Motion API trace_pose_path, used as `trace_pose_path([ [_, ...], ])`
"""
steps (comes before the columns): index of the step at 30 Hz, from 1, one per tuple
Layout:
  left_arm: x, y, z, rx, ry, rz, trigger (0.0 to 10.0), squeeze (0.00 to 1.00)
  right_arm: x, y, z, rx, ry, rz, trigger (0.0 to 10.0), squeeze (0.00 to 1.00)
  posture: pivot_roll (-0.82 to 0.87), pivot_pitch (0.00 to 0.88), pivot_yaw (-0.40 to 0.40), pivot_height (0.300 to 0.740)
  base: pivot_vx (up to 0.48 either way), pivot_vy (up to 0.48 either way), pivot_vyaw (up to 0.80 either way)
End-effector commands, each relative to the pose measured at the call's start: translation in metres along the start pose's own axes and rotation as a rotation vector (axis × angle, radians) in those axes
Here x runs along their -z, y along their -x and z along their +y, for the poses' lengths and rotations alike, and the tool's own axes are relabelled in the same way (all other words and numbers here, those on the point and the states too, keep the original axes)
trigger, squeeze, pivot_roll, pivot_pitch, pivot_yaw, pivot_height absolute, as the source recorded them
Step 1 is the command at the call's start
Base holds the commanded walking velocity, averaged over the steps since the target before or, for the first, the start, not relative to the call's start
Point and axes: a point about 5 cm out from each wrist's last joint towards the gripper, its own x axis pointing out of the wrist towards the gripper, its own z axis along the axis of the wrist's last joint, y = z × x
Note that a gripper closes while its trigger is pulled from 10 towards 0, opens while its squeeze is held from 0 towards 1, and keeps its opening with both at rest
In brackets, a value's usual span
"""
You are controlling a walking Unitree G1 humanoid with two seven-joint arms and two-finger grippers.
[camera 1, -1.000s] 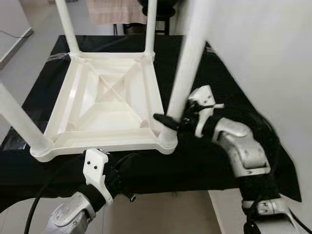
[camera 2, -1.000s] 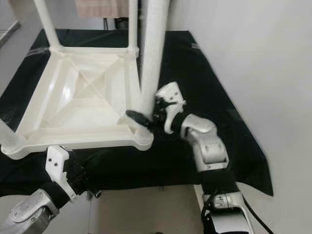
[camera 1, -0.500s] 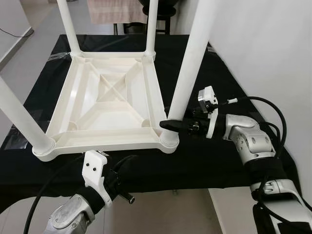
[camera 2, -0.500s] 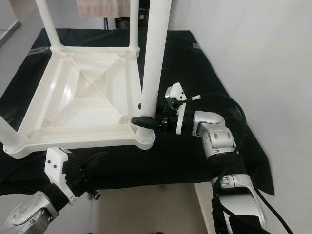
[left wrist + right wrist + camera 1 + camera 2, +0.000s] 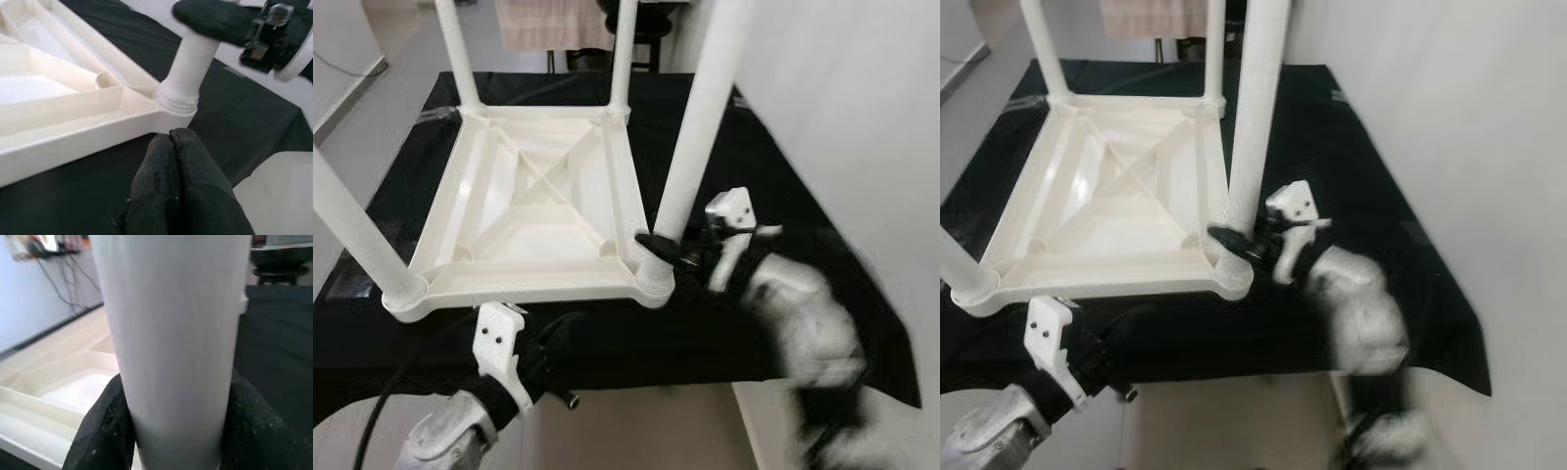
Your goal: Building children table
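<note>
Right gripper point(image 5: 658, 247) grips the near right table leg point(image 5: 697, 137) low down, just above the socket where it enters the upturned white tabletop point(image 5: 533, 211); the right wrist view has one black finger point(image 5: 100, 428) on each side of the white tube, pressed against it. That arm looks blurred in both eye views. The tabletop lies underside up on a black cloth point(image 5: 773, 166) covering the work surface, with its near edge close to the cloth's front edge and its near right corner just beside the gripper. Four white legs stand up from its corners, two at the far edge and two at the near edge. Left gripper point(image 5: 172, 147) sits over the cloth's front strip, its two fingers closed against each other with nothing between them, pointing up at the tabletop's near right corner and apart from it.
</note>
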Motion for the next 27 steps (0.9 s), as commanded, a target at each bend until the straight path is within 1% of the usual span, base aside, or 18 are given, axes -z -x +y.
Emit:
trace_pose_path([
  [1,0.000,0.002,-0.001,0.009,0.001,0.013,10.0,0.00,0.037,0.010,-0.006,0.100,-0.069,0.197,0.0,0.00,0.11,0.154,-0.057,0.740,0.000,0.000,0.00],
  [2,0.000,0.001,0.000,0.006,-0.002,0.014,10.0,0.00,0.038,0.002,0.002,0.023,-0.017,0.185,0.0,0.00,0.12,0.146,-0.053,0.740,0.000,0.000,0.00],
  [3,0.000,0.001,0.000,0.006,-0.002,0.014,10.0,0.00,0.038,0.002,0.002,0.023,-0.017,0.185,0.0,0.00,0.12,0.146,-0.053,0.740,0.000,0.000,0.00],
  [5,0.001,0.001,0.000,0.007,-0.002,0.014,10.0,0.00,0.038,-0.005,0.001,0.001,0.029,0.196,0.0,0.00,0.12,0.143,-0.076,0.740,0.000,0.000,0.00],
  [9,0.001,0.001,0.000,0.000,-0.004,0.009,10.0,0.00,0.038,-0.010,0.008,-0.016,0.026,0.192,0.0,0.00,0.13,0.140,-0.076,0.740,0.000,0.000,0.00],
  [12,0.001,0.001,0.000,-0.003,-0.004,0.007,10.0,0.00,0.037,-0.013,0.010,-0.012,0.019,0.185,0.0,0.00,0.13,0.140,-0.076,0.740,0.000,0.000,0.00],
  [13,0.001,0.001,0.000,0.000,-0.004,0.009,10.0,0.00,0.034,-0.015,0.008,0.026,0.008,0.181,4.4,0.00,0.13,0.136,-0.069,0.740,0.000,0.000,0.00],
  [14,0.001,0.001,0.000,0.004,-0.002,0.010,10.0,0.00,0.031,-0.016,0.008,0.005,-0.009,0.175,10.0,0.05,0.12,0.133,-0.060,0.740,0.000,0.000,0.00],
  [16,0.001,0.001,0.000,0.004,-0.002,0.010,10.0,0.00,0.031,-0.016,0.008,0.005,-0.009,0.175,10.0,0.05,0.12,0.133,-0.060,0.740,0.000,0.000,0.00],
  [17,0.001,0.001,0.000,0.007,0.000,0.011,10.0,0.00,0.022,-0.017,0.014,-0.041,-0.041,0.148,10.0,1.00,0.12,0.133,-0.060,0.740,0.000,0.000,0.00],
  [18,0.001,0.001,0.000,0.007,0.000,0.011,10.0,0.00,0.022,-0.017,0.014,-0.041,-0.041,0.148,10.0,1.00,0.12,0.133,-0.060,0.740,0.000,0.000,0.00],
  [20,0.001,0.000,0.000,0.008,0.002,0.010,10.0,0.00,0.006,-0.022,0.009,-0.134,-0.035,0.085,10.0,1.00,0.12,0.133,-0.061,0.740,0.000,0.000,0.00],
  [21,0.001,0.000,0.000,0.008,0.002,0.010,10.0,0.00,0.006,-0.022,0.009,-0.134,-0.035,0.085,10.0,1.00,0.12,0.133,-0.061,0.740,0.000,0.000,0.00],
  [23,0.001,0.000,0.000,0.007,0.002,0.009,10.0,0.00,-0.001,-0.024,0.005,-0.182,-0.028,0.063,10.0,1.00,0.12,0.131,-0.066,0.740,0.000,0.000,0.00],
  [24,0.001,0.000,-0.001,0.006,0.002,0.008,10.0,0.00,-0.007,-0.025,0.002,-0.231,-0.022,0.045,10.0,1.00,0.12,0.132,-0.071,0.740,0.000,0.000,0.00],
  [25,0.001,0.000,-0.001,0.006,0.002,0.008,10.0,0.00,-0.012,-0.025,-0.002,-0.292,-0.013,0.030,10.0,0.95,0.12,0.129,-0.075,0.740,0.000,0.000,0.00],
  [26,0.001,0.000,-0.001,0.005,0.002,0.007,10.0,0.00,-0.016,-0.024,-0.006,-0.350,-0.001,0.020,10.0,0.79,0.12,0.129,-0.075,0.740,0.000,0.000,0.00],
  [27,0.001,0.000,-0.001,0.005,0.002,0.007,10.0,0.00,-0.016,-0.024,-0.006,-0.350,-0.001,0.020,10.0,0.79,0.12,0.129,-0.075,0.740,0.000,0.000,0.00],
])
